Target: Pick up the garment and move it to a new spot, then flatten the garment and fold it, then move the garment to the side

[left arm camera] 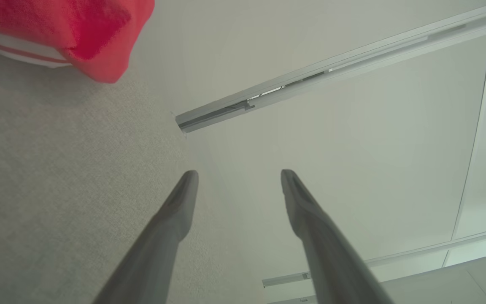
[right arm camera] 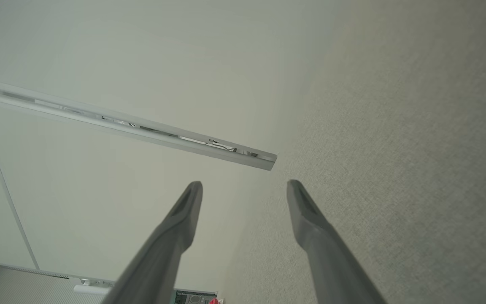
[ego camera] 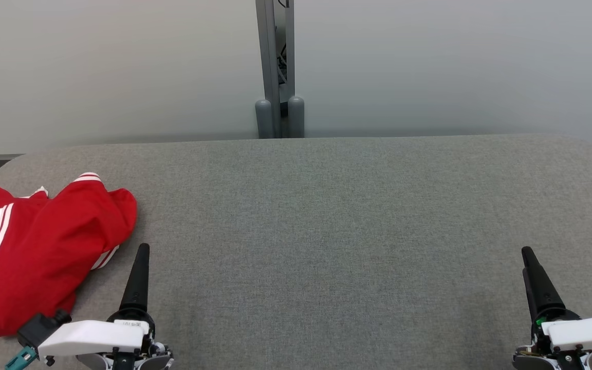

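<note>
Two end effectors rise from the near edge of a grey fabric-covered surface (ego camera: 327, 216) in the head view, one toward each near corner. The red garment (ego camera: 44, 246), trimmed with white stripes, lies bunched against the left edge toward the near-left corner. The left end effector (ego camera: 142, 253) points toward the far edge just beside the garment's right side, its dark finger apart from the cloth. The right end effector (ego camera: 528, 254) stands well apart from the garment, over bare fabric by the right edge. The left shows side-on as a single dark finger and the right as two partly overlapping, so the gap between fingers cannot be read from this angle. A grey post (ego camera: 274, 67) stands behind the middle of the far edge against a pale wall (ego camera: 455, 67). In the left wrist view the left end effector's two fingers are spread wide with nothing between them, and a corner of the garment shows at the upper left, resting on the surface. In the right wrist view the right end effector's fingers are likewise spread and empty, above bare surface and the wall.
</note>
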Robot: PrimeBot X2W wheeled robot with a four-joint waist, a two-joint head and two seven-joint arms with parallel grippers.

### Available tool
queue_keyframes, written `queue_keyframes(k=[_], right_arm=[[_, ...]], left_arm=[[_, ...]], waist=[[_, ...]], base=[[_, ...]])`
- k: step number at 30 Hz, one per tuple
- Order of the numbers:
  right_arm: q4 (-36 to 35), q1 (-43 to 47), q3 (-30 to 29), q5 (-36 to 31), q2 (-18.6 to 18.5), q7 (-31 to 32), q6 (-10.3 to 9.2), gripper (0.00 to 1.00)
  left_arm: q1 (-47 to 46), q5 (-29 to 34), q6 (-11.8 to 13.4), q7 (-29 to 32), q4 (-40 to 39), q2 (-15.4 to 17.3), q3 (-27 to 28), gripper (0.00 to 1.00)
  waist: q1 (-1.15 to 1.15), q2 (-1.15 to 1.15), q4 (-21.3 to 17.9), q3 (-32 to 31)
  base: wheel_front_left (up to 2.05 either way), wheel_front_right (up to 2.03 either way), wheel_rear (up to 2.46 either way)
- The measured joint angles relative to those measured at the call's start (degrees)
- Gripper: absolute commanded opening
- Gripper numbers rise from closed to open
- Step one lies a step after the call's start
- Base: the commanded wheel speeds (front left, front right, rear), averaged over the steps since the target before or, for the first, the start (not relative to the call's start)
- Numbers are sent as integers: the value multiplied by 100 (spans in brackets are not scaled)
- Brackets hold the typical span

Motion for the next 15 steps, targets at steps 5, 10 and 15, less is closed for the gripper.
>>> queue_keyframes(k=[5,10,15], right_arm=[[-80,8,52,-533,3,-102,0,100],[-200,59,138,-1265,4,-226,0,100],[-299,73,300,-1994,-1,-346,0,100]], left_arm=[[2,602,0,-73,-102,-41,27,100],[93,1401,0,-168,-264,-73,97,100],[133,2078,34,-253,-431,-80,98,100]], waist=[[0,0,4,-14],[0,0,7,-36],[0,0,13,-57]], base=[[0,0,0],[0,0,0],[0,0,0]])
